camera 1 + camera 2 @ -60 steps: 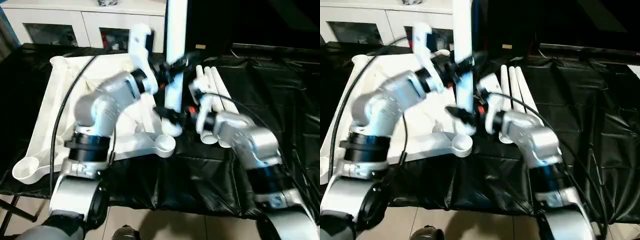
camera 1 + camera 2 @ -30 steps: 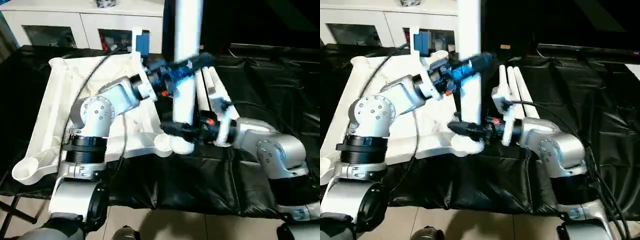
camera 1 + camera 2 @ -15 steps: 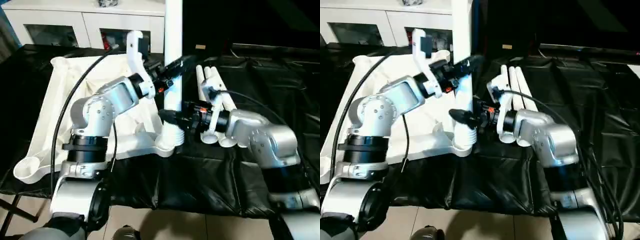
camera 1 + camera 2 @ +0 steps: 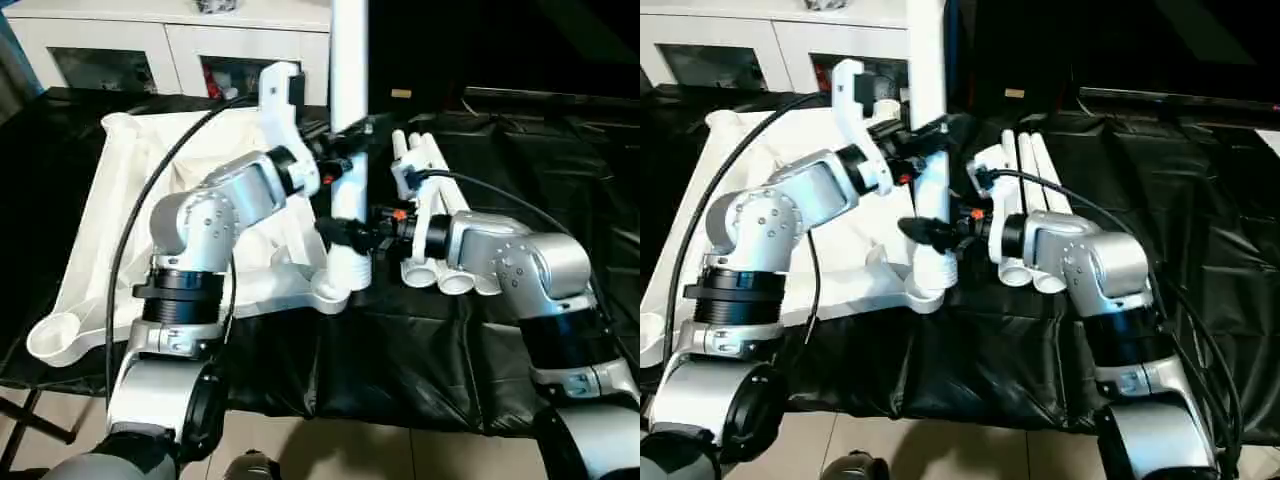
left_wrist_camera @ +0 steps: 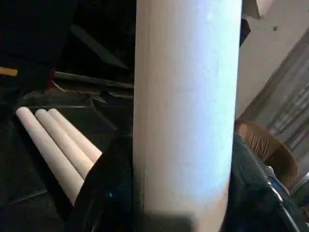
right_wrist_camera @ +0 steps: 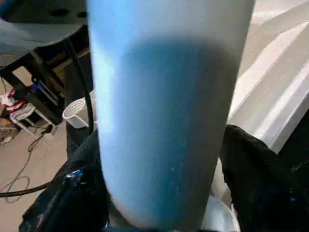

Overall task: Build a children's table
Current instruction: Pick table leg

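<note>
Upright, a white table leg (image 4: 348,150) stood with its lower end in the tabletop's (image 4: 110,220) near corner socket (image 4: 332,293); the left end effector (image 4: 345,145) gripped it higher up, half open around the tube; the right end effector (image 4: 340,232) straddled it lower, fingers wider, contact unclear; three spare legs (image 4: 425,200) lay just beside on the worktop (image 4: 520,180).

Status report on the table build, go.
Left gripper clamped high on upright leg; right gripper low on it. Leg foot at tabletop corner socket. Three spare legs alongside.
</note>
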### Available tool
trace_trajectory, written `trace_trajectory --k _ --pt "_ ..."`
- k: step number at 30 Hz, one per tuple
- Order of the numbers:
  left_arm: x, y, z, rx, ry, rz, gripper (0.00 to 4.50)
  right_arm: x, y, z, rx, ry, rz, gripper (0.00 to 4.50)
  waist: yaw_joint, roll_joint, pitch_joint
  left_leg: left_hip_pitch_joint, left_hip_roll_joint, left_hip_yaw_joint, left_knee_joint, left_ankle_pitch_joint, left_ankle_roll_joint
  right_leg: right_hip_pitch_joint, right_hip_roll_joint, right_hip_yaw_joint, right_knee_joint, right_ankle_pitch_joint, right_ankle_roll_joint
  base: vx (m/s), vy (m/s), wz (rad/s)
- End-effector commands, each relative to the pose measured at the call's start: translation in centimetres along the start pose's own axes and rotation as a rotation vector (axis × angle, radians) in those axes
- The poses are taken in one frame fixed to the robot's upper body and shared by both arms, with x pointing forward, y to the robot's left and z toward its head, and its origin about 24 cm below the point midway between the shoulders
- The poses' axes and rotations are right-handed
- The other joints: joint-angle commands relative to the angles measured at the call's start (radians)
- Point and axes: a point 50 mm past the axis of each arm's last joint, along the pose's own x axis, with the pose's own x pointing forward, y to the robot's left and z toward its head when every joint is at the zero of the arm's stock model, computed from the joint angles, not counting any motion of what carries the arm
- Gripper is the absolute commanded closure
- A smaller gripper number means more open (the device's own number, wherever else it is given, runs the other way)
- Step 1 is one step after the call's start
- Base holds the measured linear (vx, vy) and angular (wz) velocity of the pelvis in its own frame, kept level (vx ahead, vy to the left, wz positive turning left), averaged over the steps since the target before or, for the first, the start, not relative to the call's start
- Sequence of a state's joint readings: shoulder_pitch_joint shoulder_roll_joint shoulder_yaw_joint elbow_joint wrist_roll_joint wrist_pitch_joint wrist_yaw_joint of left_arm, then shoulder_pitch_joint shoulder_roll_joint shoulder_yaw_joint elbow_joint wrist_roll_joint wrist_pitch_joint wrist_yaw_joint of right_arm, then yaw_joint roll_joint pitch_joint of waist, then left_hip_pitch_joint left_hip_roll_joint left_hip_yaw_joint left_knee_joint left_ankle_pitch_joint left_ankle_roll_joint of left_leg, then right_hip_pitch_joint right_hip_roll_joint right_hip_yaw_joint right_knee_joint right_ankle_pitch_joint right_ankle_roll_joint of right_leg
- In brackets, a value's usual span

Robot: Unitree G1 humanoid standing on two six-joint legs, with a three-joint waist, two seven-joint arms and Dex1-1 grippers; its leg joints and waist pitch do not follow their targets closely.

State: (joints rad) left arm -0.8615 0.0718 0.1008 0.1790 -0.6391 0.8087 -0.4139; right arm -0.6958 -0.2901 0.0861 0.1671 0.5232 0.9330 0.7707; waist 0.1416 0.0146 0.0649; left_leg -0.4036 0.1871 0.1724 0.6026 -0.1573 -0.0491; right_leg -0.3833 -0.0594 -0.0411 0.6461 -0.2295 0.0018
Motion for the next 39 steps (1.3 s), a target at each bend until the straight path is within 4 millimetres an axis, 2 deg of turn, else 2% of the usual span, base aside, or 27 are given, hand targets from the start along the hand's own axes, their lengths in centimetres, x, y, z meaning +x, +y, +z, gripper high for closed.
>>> trace_trajectory --k 1,3,6,8,16,25,26,27,29,31,34,37,39 --pt "0.0 -0.9 0.3 0.030 -0.004 -0.055 2.66 -0.2 -0.3 0.2 0.010 0.012 -0.022 1.23 -0.003 -0.015 -0.083 0.027 0.035 -0.010 -0.057 -0.076 -0.010 0.047 -0.076 0.040 -0.071 0.027 -0.201 0.000 0.000 0.00" --pt "0.0 -1.1 0.2 0.040 0.007 -0.072 2.66 -0.1 -0.2 0.2 0.015 0.015 -0.015 1.57 -0.002 -0.018 -0.083 0.027 0.035 -0.010 -0.057 -0.075 -0.011 0.048 -0.077 0.040 -0.072 0.026 -0.198 0.000 0.000 0.00" --pt "-0.1 -1.3 0.0 0.056 0.020 -0.091 2.66 -0.1 -0.2 0.1 0.019 0.026 -0.008 1.62 -0.003 -0.016 -0.083 0.027 0.036 -0.010 -0.058 -0.074 -0.010 0.047 -0.076 0.040 -0.070 0.024 -0.197 0.000 0.000 0.00" --pt "-0.1 -1.2 -0.1 0.061 0.025 -0.097 2.66 -0.1 -0.2 0.1 0.021 0.033 -0.004 1.90 -0.002 -0.016 -0.082 0.027 0.035 -0.010 -0.058 -0.073 -0.012 0.046 -0.076 0.040 -0.071 0.021 -0.196 0.000 0.000 0.00" --pt "-0.1 -1.1 -0.3 0.093 0.054 -0.112 2.66 -0.2 0.1 -0.3 0.014 0.064 0.018 2.47 -0.002 -0.011 -0.083 0.028 0.036 -0.010 -0.058 -0.081 -0.024 0.046 -0.076 0.041 -0.070 0.028 -0.191 0.000 0.000 0.00" --pt "0.0 -1.0 -0.1 0.102 0.046 -0.110 2.66 0.2 0.1 -0.6 -0.022 0.036 -0.006 2.57 -0.002 -0.009 -0.085 0.028 0.035 -0.011 -0.057 -0.084 -0.027 0.047 -0.076 0.040 -0.069 0.041 -0.199 0.000 0.000 0.00" --pt "0.0 -1.0 -0.1 0.100 0.042 -0.106 2.10 0.2 0.1 -0.6 -0.024 0.030 -0.010 2.57 -0.003 -0.010 -0.084 0.027 0.036 -0.011 -0.058 -0.085 -0.027 0.047 -0.076 0.040 -0.069 0.041 -0.199 0.000 0.000 0.00" --pt "0.0 -0.9 0.1 0.097 0.033 -0.095 1.96 0.3 0.1 -0.6 -0.028 0.022 -0.013 2.59 -0.003 -0.008 -0.085 0.028 0.035 -0.011 -0.058 -0.084 -0.028 0.047 -0.075 0.040 -0.068 0.043 -0.199 0.000 0.000 0.00" --pt "0.0 -0.7 0.5 0.097 0.007 -0.096 1.96 0.4 0.1 -0.5 -0.042 0.000 -0.022 2.59 -0.002 -0.009 -0.084 0.029 0.035 -0.010 -0.057 -0.079 -0.027 0.046 -0.076 0.040 -0.069 0.050 -0.202 0.000 0.000 0.00" --pt "-0.1 -0.7 1.0 0.134 -0.017 -0.098 1.70 0.5 0.1 -0.4 -0.063 -0.024 -0.030 2.59 -0.003 -0.009 -0.085 0.027 0.034 -0.011 -0.058 -0.082 -0.027 0.047 -0.076 0.040 -0.068 0.050 -0.200 0.000 0.000 0.00" --pt "-0.5 -1.2 2.3 0.243 -0.141 -0.123 1.54 0.7 -0.2 -0.2 -0.122 -0.099 -0.080 2.59 -0.003 -0.008 -0.085 0.027 0.037 -0.013 -0.059 -0.088 -0.030 0.048 -0.079 0.040 -0.070 0.042 -0.195 0.000 0.000 0.00" --pt "-0.8 -1.0 2.9 0.322 -0.185 -0.070 1.54 1.0 -0.8 -0.2 -0.165 -0.154 -0.165 2.59 -0.007 -0.011 -0.085 0.028 0.037 -0.011 -0.059 -0.092 -0.032 0.046 -0.078 0.039 -0.068 0.052 -0.197 0.000 0.000 0.00" --pt "-0.9 -1.1 3.0 0.343 -0.185 -0.076 1.54 1.1 -0.9 -0.2 -0.170 -0.167 -0.187 2.59 -0.007 -0.007 -0.084 0.029 0.037 -0.011 -0.059 -0.095 -0.029 0.044 -0.078 0.040 -0.069 0.037 -0.195 0.000 0.000 0.00"
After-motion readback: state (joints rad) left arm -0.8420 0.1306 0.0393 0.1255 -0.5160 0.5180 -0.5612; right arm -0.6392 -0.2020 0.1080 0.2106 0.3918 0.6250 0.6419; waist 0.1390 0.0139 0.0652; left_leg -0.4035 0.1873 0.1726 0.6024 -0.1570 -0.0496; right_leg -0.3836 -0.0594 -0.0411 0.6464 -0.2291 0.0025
